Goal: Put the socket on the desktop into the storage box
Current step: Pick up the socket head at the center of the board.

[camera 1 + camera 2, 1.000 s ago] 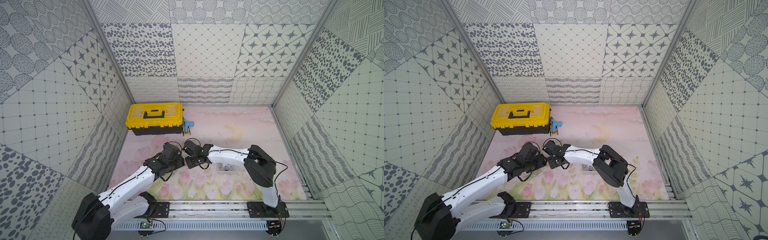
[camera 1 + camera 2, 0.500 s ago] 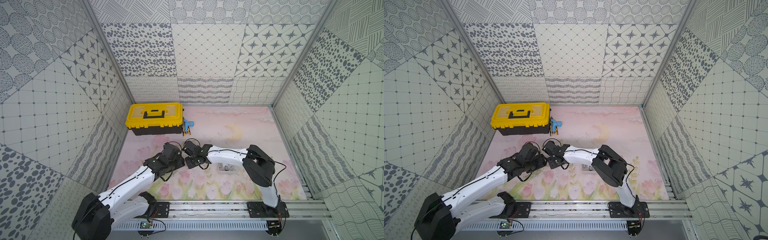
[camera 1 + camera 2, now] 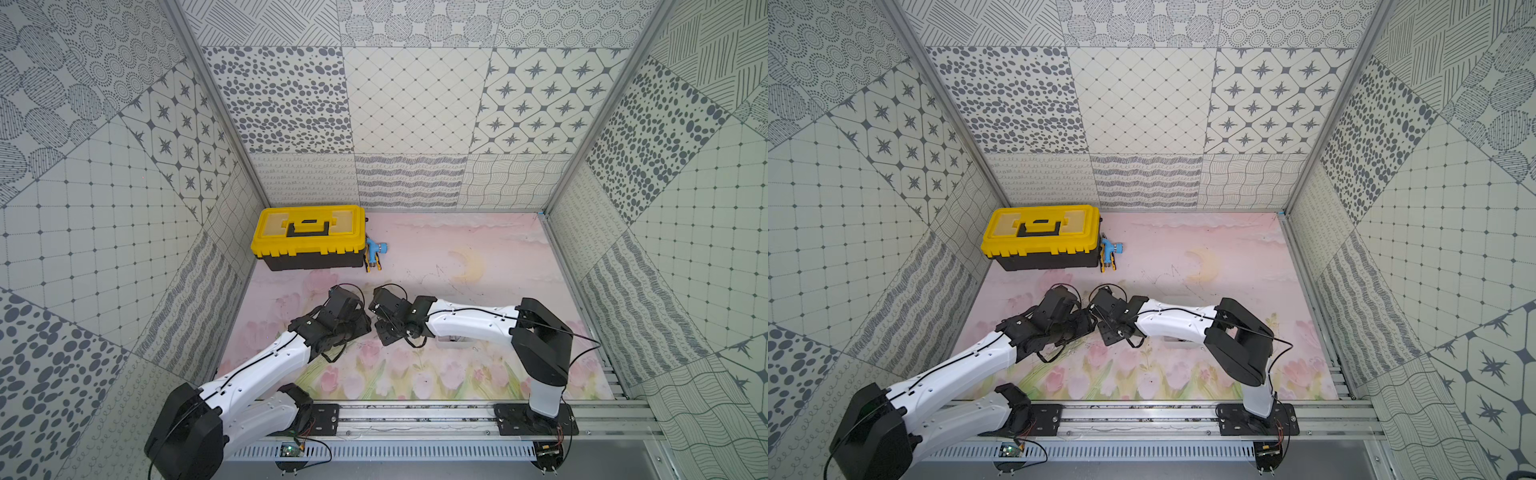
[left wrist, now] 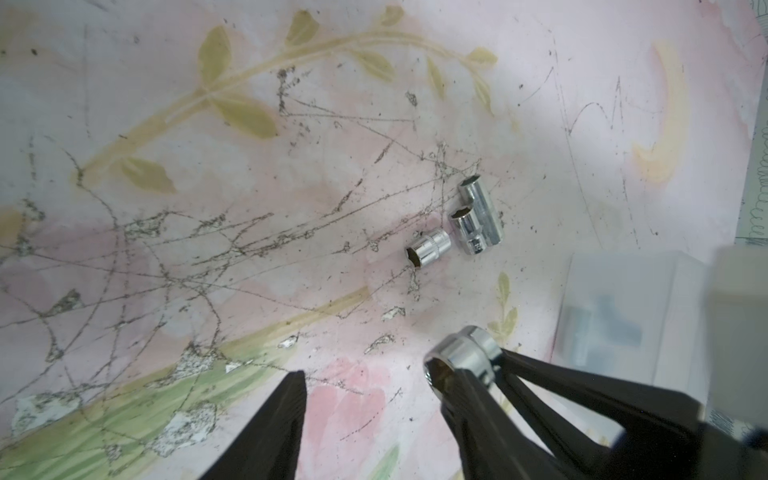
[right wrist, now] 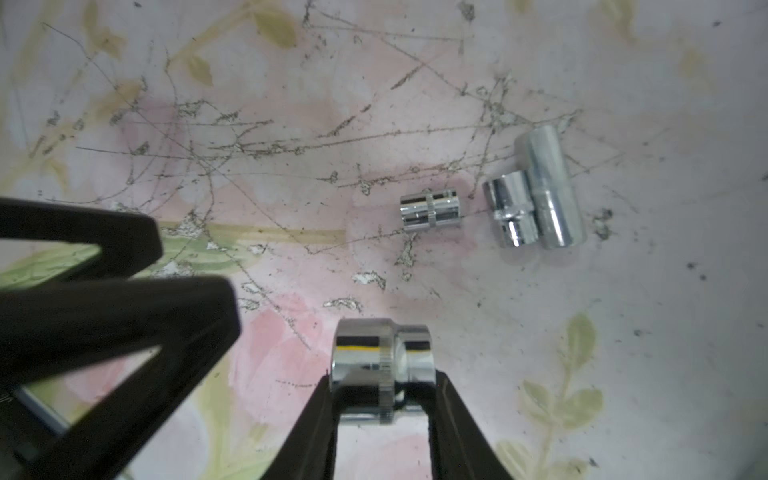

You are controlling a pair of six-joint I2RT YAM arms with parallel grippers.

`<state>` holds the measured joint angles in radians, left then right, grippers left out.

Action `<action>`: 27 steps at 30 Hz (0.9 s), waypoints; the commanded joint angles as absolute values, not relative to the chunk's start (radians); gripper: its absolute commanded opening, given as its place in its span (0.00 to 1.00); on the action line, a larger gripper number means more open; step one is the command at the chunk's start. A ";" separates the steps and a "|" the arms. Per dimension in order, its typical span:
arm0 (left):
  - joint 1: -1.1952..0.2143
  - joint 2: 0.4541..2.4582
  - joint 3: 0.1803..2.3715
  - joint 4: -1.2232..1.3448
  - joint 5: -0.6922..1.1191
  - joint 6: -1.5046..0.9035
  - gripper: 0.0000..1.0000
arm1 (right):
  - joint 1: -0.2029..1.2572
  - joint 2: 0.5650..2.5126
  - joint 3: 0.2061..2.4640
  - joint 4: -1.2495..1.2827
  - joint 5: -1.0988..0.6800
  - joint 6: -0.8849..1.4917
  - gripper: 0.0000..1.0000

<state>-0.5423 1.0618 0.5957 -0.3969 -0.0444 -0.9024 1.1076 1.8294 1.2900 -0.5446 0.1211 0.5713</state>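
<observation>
Stretched low with wrists nearly meeting, the right gripper (image 5: pixel 382 390) pinches a shiny stepped chrome socket (image 5: pixel 380 353) while the left gripper (image 5: pixel 199 282) gapes empty alongside.

**Two white-and-black arms with black pincer jaws**

Both jaw pairs are matte black plastic. The left gripper (image 4: pixel 374 382) and right gripper (image 5: pixel 382 380) have long tapering fingers (image 4: pixel 270 424) with triangular cut-outs. Directly behind the jaws sit blocky black wrist housings (image 3: pixel 336 316). Further back from the jaws run smooth white link shells (image 3: pixel 469 328), dotted with small dark screws and traced by a thin black cable (image 3: pixel 478 309). Farthest from the jaws, bulky black joint casings (image 3: pixel 540 349) end at flat black base plates (image 3: pixel 536 419).
</observation>
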 commanded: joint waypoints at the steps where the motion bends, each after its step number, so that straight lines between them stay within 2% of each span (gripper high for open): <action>1: -0.537 1.091 0.580 -0.294 0.045 -0.923 0.61 | 1.108 1.690 1.223 -0.487 0.160 0.602 0.00; 7: -0.538 1.133 0.554 -0.119 0.187 -0.938 0.60 | 1.105 1.434 1.054 -0.450 0.209 0.655 0.00; 16: -0.574 1.187 0.624 0.042 0.247 -0.929 0.60 | 1.000 1.101 0.855 -0.514 0.221 0.783 0.00; 27: -0.680 1.281 0.778 0.131 0.330 -0.899 0.61 | 0.860 0.925 0.712 -0.515 0.090 0.853 0.00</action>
